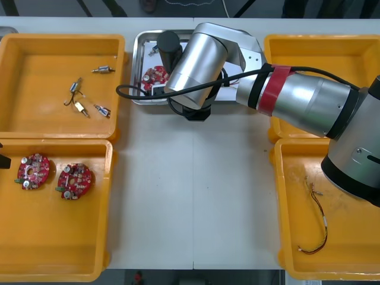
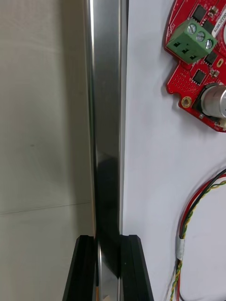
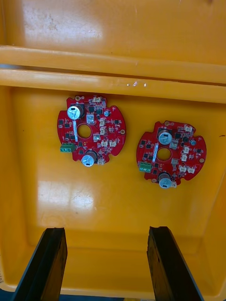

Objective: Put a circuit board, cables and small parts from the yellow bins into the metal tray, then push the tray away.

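My right gripper (image 2: 107,244) is shut on the near rim of the metal tray (image 2: 107,117), one finger outside it over the table and one inside. The tray's white floor holds a round red circuit board (image 2: 200,61) and a red and yellow cable (image 2: 188,221). In the front view the right arm (image 1: 196,65) reaches across over the tray (image 1: 138,71) at the table's far middle, covering much of it; the board (image 1: 155,76) shows beside the wrist. My left gripper (image 3: 107,235) hangs open above the near left bin (image 3: 113,80), over two circuit boards (image 3: 91,129) (image 3: 170,154).
The far left bin (image 1: 18,89) holds several small metal parts (image 1: 89,107). Two boards (image 1: 33,169) (image 1: 74,180) lie in the near left bin. A red and yellow cable (image 1: 317,222) lies in the near right bin. The far right bin (image 1: 309,47) is partly covered by the arm.
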